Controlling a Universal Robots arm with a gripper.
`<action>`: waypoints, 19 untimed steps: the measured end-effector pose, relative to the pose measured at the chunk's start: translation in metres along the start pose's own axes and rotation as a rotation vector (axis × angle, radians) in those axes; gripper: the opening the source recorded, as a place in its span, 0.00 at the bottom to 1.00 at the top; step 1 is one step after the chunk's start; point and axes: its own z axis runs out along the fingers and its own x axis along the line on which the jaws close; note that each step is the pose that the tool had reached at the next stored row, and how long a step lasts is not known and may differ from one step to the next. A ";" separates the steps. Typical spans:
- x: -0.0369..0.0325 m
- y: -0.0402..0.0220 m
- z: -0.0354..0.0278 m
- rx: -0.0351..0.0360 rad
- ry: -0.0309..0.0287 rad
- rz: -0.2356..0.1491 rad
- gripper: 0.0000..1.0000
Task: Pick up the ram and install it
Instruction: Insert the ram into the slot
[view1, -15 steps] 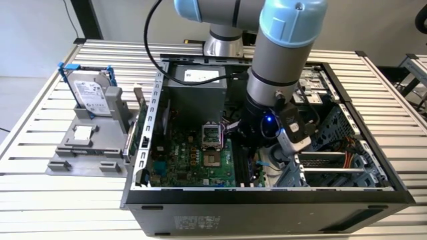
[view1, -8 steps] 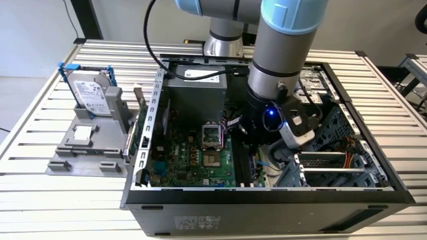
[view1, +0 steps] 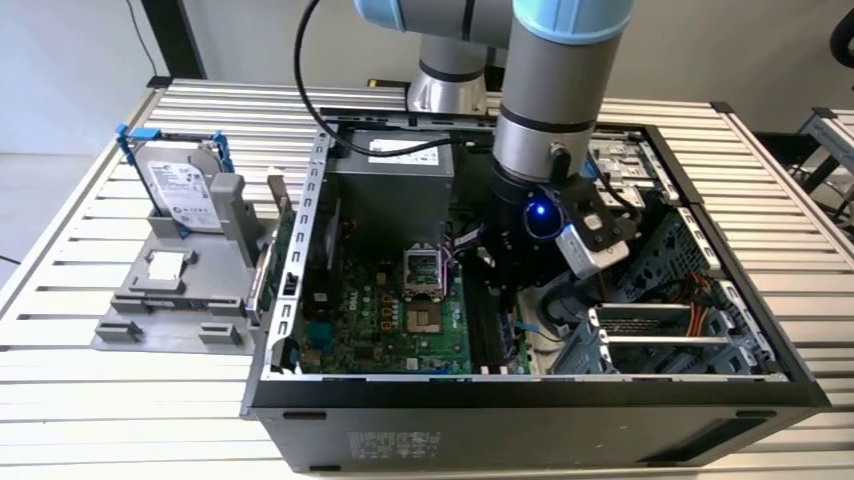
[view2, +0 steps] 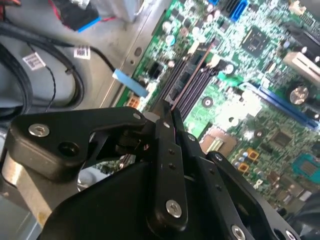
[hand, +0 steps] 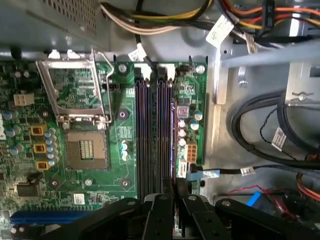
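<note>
**A:** ok so going from the exterior view's left: grey plastic stand (view1: 174, 290) on the slatted tabletop (view1: 80, 380), with the silver hard drive (view1: 180, 190) standing upright in its blue frame. Then the open PC case (view1: 534, 400), green motherboard (view1: 387, 320) lying flat inside.

**B:** and the arm?

**A:** reaching down into the case, gripper (view1: 514, 290) right over the memory slots (hand: 155, 135), to the right of the CPU socket (view1: 422, 268).

**B:** where's the ram tho?

**A:** the ram (view2: 192, 75) is pinched edge-on between the jaws, a thin dark stick running along the slots, lined up with the outermost one. In the first wrist view its edge (hand: 173, 145) sits just over that slot. Can't tell if it's seated.
</note>
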 end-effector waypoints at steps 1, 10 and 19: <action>0.0000 0.0009 0.0002 -0.0002 -0.0001 0.000 0.00; 0.0010 0.0080 0.0084 0.0000 0.0000 0.000 0.00; 0.0012 0.0114 0.0141 0.0024 0.0001 0.000 0.00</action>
